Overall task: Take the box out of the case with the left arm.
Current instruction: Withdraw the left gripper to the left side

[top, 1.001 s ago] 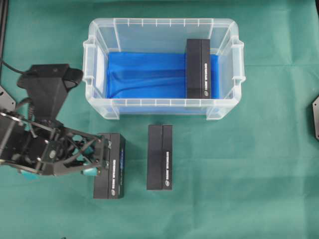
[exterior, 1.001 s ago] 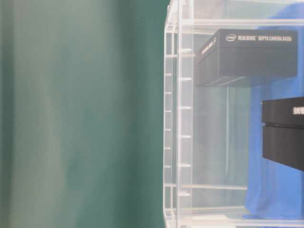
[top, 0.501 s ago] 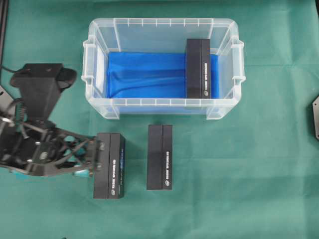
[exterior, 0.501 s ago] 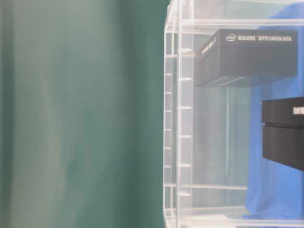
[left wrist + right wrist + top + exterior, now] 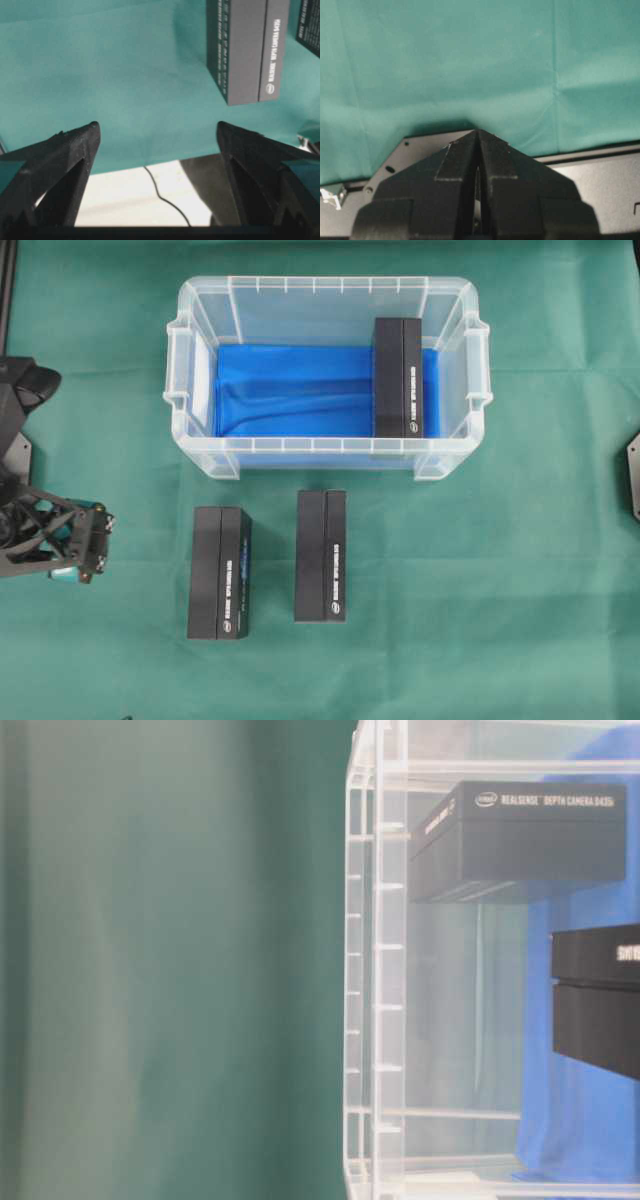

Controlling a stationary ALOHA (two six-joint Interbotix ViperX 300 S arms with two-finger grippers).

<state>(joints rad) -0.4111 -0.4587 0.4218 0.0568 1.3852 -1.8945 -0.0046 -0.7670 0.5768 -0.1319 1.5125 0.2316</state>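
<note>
A green cloth (image 5: 520, 570) is covering the whole table, running under everything to the right of the left gripper (image 5: 98, 545) as seen from overhead. The case (image 5: 325, 455) is sitting up and to the right of that gripper, well apart from it, with a blue lining (image 5: 290, 390) lying rumpled over its floor. One black box (image 5: 398, 378) is standing inside the case at the end farthest from the left gripper, its long side running front to back; in the table-level view the same box (image 5: 520, 840) is showing through the ribbed clear wall (image 5: 375, 970). Two more boxes are lying on the cloth outside the case: the nearer box (image 5: 220, 572) is sitting just to the right of the left gripper, apart from it, and the farther box (image 5: 321, 555) is sitting beyond that one, between it and the bare cloth. The left gripper is hanging at the left edge of the overhead view with its fingers (image 5: 65, 150) spread wide and gripping nothing, only cloth and a cable lying between them. The right gripper (image 5: 478, 150) is hanging over the cloth edge and a black plate, its fingers pressed together with nothing between them.
</note>
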